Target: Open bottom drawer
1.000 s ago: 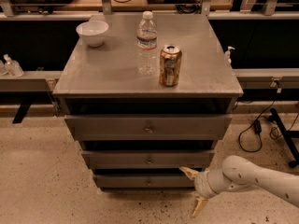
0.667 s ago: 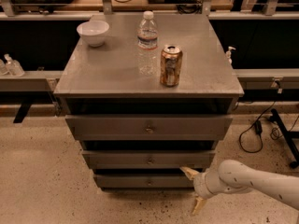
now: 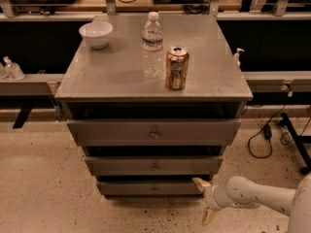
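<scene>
The bottom drawer (image 3: 146, 188) is the narrowest grey front of three, lowest in the grey metal cabinet, with a small round brass knob (image 3: 155, 189). It sits only slightly out from the cabinet. My gripper (image 3: 204, 199) is on the white arm coming in from the lower right, just off the drawer's right end, near the floor. It is open and empty; its upper fingertip (image 3: 199, 182) is level with the drawer's right corner, its lower one (image 3: 209, 216) is below it.
The middle drawer (image 3: 153, 165) and top drawer (image 3: 153, 132) are above. On the cabinet top (image 3: 112, 76) stand a white bowl (image 3: 96, 34), a water bottle (image 3: 152, 45) and a can (image 3: 176, 68). Cables (image 3: 265, 135) lie on the floor at right.
The gripper has moved lower, staying by the bottom drawer's right end. The drawers look the same.
</scene>
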You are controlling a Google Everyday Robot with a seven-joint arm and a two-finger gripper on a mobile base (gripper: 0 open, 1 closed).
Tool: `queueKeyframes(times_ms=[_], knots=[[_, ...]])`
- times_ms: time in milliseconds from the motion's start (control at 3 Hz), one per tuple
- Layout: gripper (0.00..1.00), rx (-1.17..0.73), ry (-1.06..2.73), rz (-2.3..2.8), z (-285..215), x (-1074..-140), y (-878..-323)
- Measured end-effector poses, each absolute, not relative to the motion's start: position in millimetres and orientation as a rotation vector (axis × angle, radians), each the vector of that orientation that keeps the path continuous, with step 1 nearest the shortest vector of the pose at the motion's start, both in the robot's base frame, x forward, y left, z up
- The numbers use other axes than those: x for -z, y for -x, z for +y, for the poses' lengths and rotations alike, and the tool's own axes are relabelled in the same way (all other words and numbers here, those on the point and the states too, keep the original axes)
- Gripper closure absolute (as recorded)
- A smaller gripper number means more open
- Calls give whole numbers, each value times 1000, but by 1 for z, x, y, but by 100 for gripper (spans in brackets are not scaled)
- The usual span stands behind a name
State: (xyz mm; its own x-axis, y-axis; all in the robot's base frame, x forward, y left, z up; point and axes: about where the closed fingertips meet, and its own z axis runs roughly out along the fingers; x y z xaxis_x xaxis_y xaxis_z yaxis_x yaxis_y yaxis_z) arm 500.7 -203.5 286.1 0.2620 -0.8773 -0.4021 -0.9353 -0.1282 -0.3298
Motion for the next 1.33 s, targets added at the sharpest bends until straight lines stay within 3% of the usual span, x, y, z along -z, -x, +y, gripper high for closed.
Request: queueKeyframes(times_ms=[1333], knots=[[0, -268, 2086, 1559, -185, -213, -509]])
